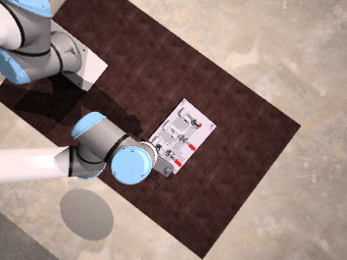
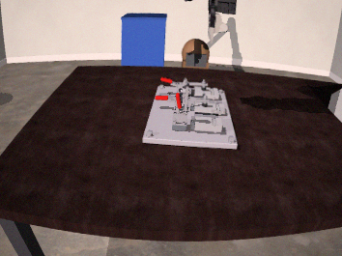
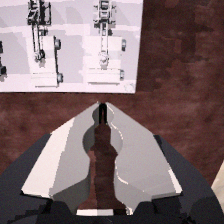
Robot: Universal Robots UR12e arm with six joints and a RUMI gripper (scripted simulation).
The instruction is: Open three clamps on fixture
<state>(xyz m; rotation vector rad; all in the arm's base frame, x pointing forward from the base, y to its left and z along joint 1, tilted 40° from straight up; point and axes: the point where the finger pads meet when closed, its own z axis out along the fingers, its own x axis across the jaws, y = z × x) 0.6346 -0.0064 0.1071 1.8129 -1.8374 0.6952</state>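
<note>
A grey fixture plate (image 2: 191, 114) lies on the dark table, also in the overhead view (image 1: 182, 135) and at the top of the wrist view (image 3: 70, 45). It carries three toggle clamps with red handles: the nearest handle (image 2: 178, 100) stands upright, the middle one (image 2: 161, 98) and the far one (image 2: 166, 80) lie low. Grey parts sit under the clamps. My gripper (image 3: 102, 104) is shut with nothing between the fingers. It hangs high above the table, off the fixture's edge, as the exterior view shows (image 2: 220, 27).
A blue box (image 2: 143, 39) and a brown round object (image 2: 195, 53) stand behind the table. The arm's elbow and wrist (image 1: 123, 160) reach over the table's left side beside the fixture.
</note>
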